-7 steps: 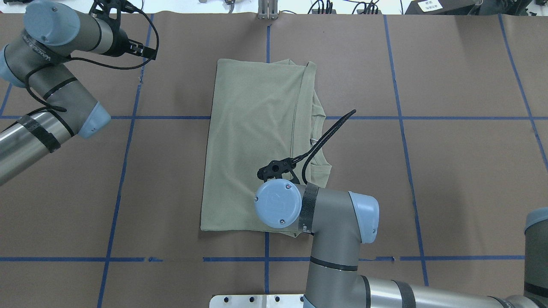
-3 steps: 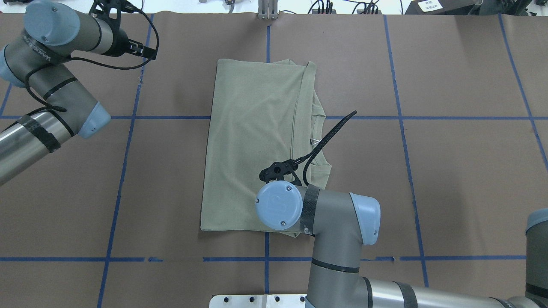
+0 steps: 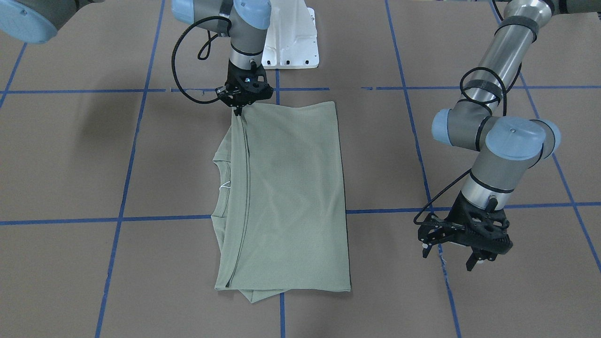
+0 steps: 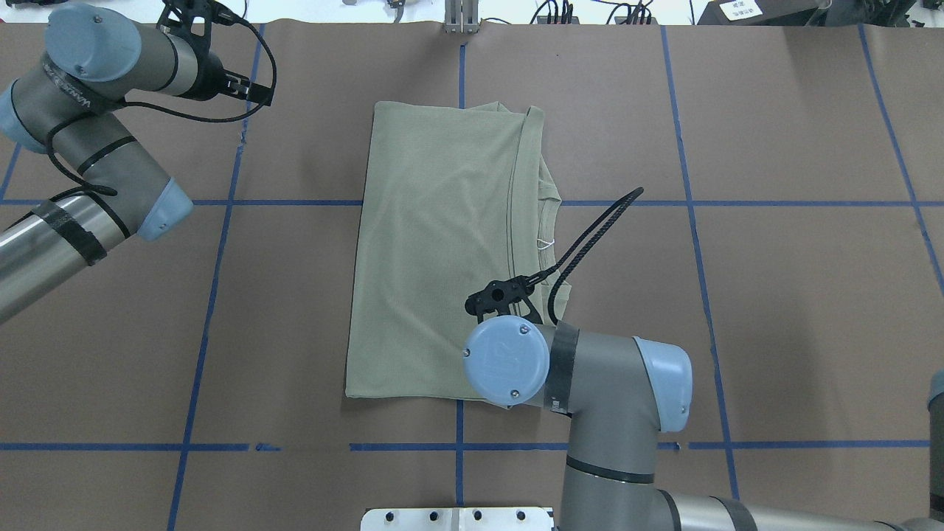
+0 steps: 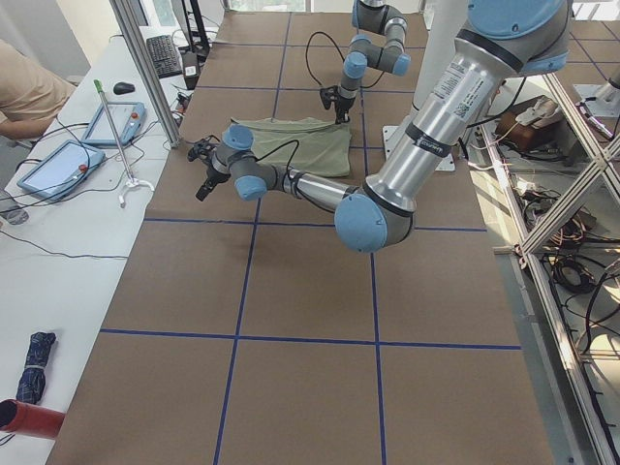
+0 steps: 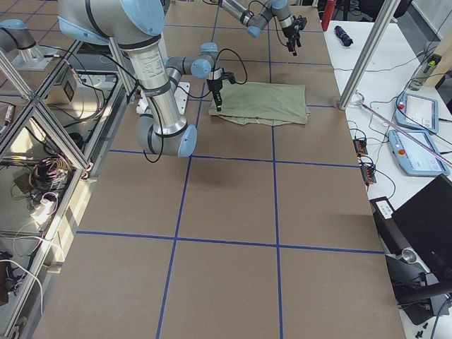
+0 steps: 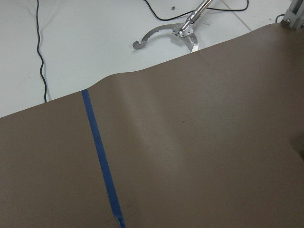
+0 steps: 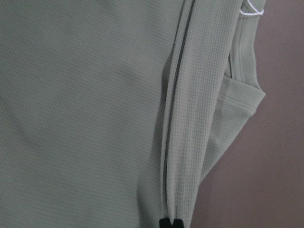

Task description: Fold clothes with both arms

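Note:
The sage-green shirt [image 3: 291, 188] [image 4: 435, 243] lies folded into a tall rectangle at the table's centre. Its ribbed neckline and white tag loop [image 4: 544, 243] [image 8: 251, 12] peek out from under the folded-over hem. My right gripper [image 3: 238, 111] stands upright at the shirt's corner nearest the robot base. In the right wrist view its fingertips [image 8: 169, 222] are pinched together on the hem edge. My left gripper [image 3: 450, 257] [image 4: 254, 85] hangs open over bare paper near the far edge, well away from the shirt, with nothing between its fingers.
Brown paper with blue tape lines covers the table. The white base plate [image 3: 291, 42] sits at the robot's edge. A metal post [image 4: 461, 18] and cables line the far edge. A seated person [image 5: 24, 92] and tablets [image 5: 58, 165] are at the side table beyond.
The right arm's wrist and elbow have shifted right and slightly toward the robot in the overhead view, and its cable loop has swung out. The left arm has barely moved. The shirt lies as before.

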Controlling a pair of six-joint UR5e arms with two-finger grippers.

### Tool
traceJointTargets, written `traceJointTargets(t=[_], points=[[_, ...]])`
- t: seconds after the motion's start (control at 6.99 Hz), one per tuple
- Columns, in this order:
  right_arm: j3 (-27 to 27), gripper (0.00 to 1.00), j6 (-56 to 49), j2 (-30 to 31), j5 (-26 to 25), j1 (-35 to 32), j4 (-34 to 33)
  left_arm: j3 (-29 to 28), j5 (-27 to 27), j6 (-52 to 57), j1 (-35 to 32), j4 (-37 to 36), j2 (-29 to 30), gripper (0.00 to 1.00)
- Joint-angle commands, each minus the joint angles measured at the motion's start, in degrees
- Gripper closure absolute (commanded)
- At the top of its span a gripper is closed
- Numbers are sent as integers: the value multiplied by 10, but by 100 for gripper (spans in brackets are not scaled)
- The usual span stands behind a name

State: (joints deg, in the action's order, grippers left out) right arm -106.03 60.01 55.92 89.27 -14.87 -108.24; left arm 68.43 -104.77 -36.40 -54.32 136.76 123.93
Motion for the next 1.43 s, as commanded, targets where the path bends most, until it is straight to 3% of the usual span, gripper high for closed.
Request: traceJointTargets(t=[0.0,0.14,0.29,0.86,1.0,1.29], points=[[-42,94,14,47,-13,9,-5,-1,0,-17,11,16,-3,0],[-46,32,53,66,-13,12,0,0,0,-17,11,17,-4,0],[-46,0,93,69,-22,18,3,0,0,-17,11,17,-4,0],[-31,0,84,67,-22,-54,153,21,-1,-25,17,14,-12,0],[-10,0,59,58,-19,-87,165,22,-1,-31,21,15,-12,0],[99,0,17,-14,-8,-128,166,21,-1,-32,26,15,-13,0]])
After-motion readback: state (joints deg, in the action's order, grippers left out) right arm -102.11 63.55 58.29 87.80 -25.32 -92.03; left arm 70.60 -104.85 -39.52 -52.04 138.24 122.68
